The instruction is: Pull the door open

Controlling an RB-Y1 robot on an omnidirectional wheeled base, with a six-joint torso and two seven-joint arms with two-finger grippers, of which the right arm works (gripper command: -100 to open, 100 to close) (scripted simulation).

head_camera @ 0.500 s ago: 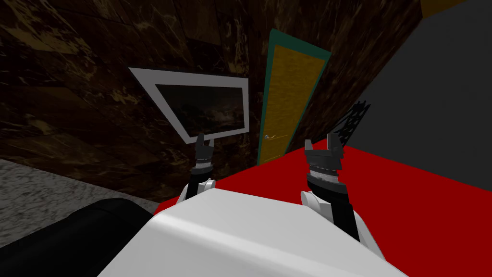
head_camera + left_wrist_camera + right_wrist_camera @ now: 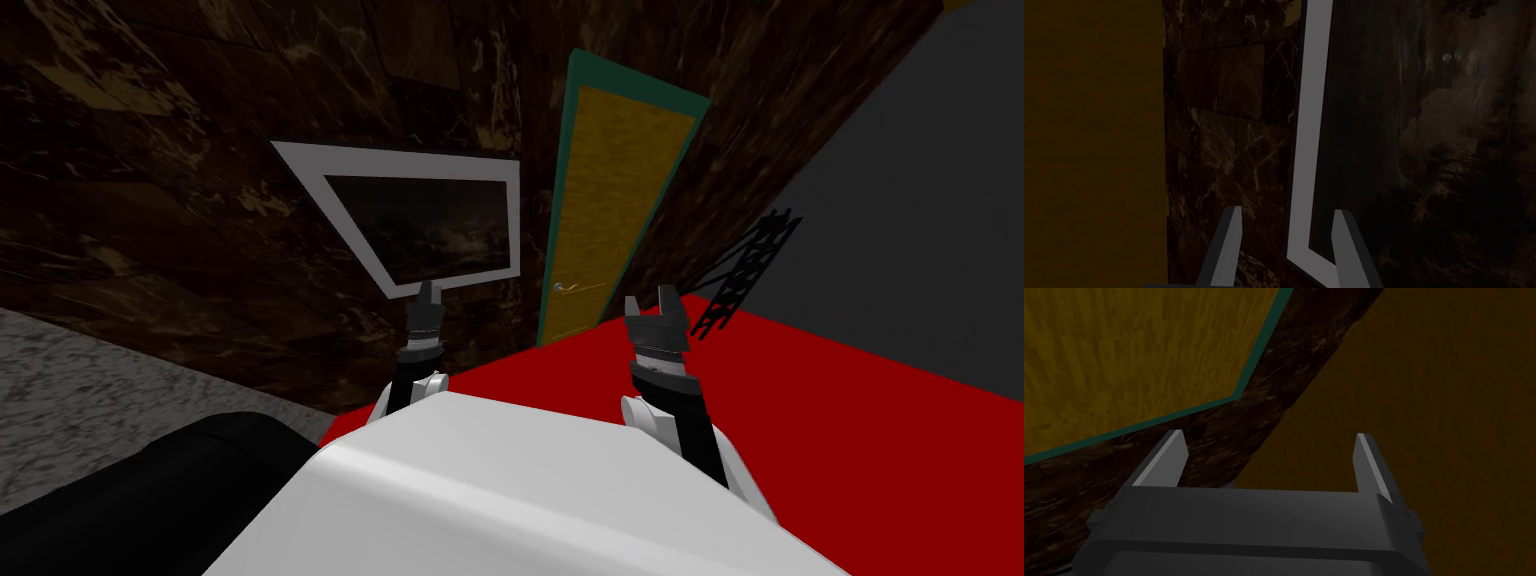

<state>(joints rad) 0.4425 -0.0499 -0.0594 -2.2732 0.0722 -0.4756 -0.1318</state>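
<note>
Far left, a dark marble wall [image 2: 150, 150] is seen w/ a white-framed picture [image 2: 400, 162] hung on it. The left end effector [image 2: 430, 288] is raised just below the picture's lower corner. Its fingers [image 2: 1226, 245] are held apart w/ nothing between. Right of the picture, the door [image 2: 610, 200], yellow wood in a teal frame [image 2: 640, 90], is set in the same wall and looks closed. Its small lever handle [image 2: 563, 287] is seen low on the side nearest the picture. The right end effector [image 2: 651, 298] is held near the door's foot, over the red floor [image 2: 850, 420], apart from the handle. Its fingers are spread wide, empty. Further right, a black rack [image 2: 745, 270] stands by a grey wall [image 2: 920, 200].
</note>
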